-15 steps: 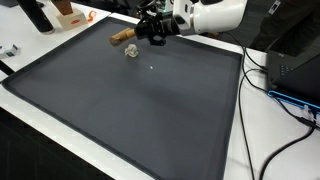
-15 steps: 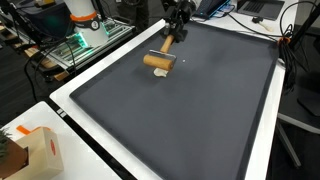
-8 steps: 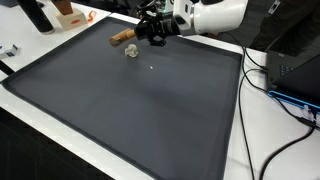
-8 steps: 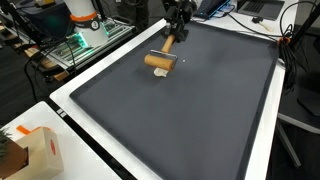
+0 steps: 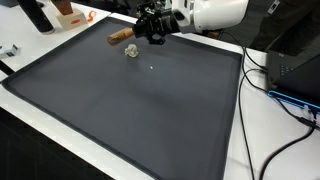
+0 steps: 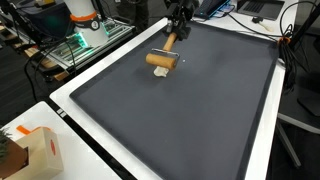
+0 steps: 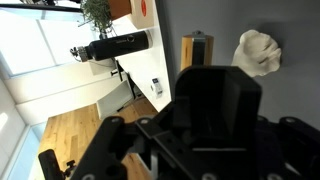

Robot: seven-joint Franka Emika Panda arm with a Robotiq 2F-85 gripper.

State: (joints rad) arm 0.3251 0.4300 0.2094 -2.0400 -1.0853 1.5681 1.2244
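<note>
A wooden hand roller lies at the far edge of the black mat (image 6: 190, 110); in the other exterior view the roller (image 5: 120, 37) shows near the mat's (image 5: 130, 110) back left. Its thin handle runs up into my gripper (image 6: 174, 32), which is shut on it. The same gripper (image 5: 150, 30) hangs low over the mat. A crumpled white wad (image 5: 131, 51) rests on the mat right beside the roller. In the wrist view the dark gripper (image 7: 218, 80) fills the foreground, with the wooden roller (image 7: 197, 50) and the wad (image 7: 258, 52) just beyond.
A black bottle (image 5: 35, 15) and an orange-and-white box (image 5: 68, 14) stand past the mat's back left corner. Cables (image 5: 268, 85) and a black laptop (image 5: 295, 62) lie along one side. A cardboard box (image 6: 35, 150) sits by a near corner, a lit rack (image 6: 75, 42) beyond.
The gripper has shifted slightly up and back, and the roller has moved a little with it. The white wad has stayed put.
</note>
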